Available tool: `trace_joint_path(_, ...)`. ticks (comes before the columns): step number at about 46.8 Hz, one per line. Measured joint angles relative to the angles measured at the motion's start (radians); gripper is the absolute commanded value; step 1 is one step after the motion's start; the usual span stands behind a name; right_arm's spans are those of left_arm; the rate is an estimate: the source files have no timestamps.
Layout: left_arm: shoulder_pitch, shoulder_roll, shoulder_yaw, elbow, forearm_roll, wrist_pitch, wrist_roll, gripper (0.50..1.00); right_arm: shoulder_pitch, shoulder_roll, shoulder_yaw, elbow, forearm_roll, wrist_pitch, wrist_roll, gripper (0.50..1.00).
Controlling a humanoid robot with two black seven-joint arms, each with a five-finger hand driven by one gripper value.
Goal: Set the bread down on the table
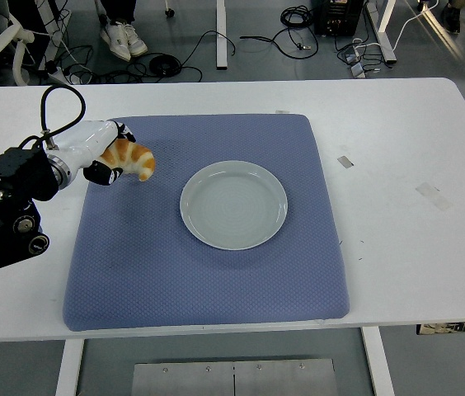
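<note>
Over the left edge of the blue textured mat (208, 264) on the white worktop (397, 190), the robot's left hand (105, 157), white-shelled with dark fingers, is clenched around a golden-brown croissant-shaped bread (132, 159). The bread juts rightward from the fingers, held above the mat's upper-left part. A round pale-grey plate (233, 205) sits near the mat's centre, well apart from the bread. Small tape strips (430, 195) mark the worktop's right side.
</note>
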Motion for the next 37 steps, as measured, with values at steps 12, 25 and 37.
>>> trace_joint_path(12, 0.016, 0.001, 0.001, 0.017, 0.028, 0.006, -0.001, 0.546, 0.000, 0.000, 0.000, 0.000, 0.000, 0.000, 0.000, 1.000)
trace_joint_path(25, 0.017, 0.001, 0.012, 0.017, 0.032, 0.006, -0.002, 0.826, 0.000, 0.000, 0.000, 0.000, 0.000, 0.000, 0.000, 1.000)
trace_joint_path(37, 0.015, 0.000, 0.007, 0.017, 0.025, 0.005, -0.006, 0.978, 0.000, 0.000, 0.000, 0.000, -0.001, 0.000, 0.000, 1.000)
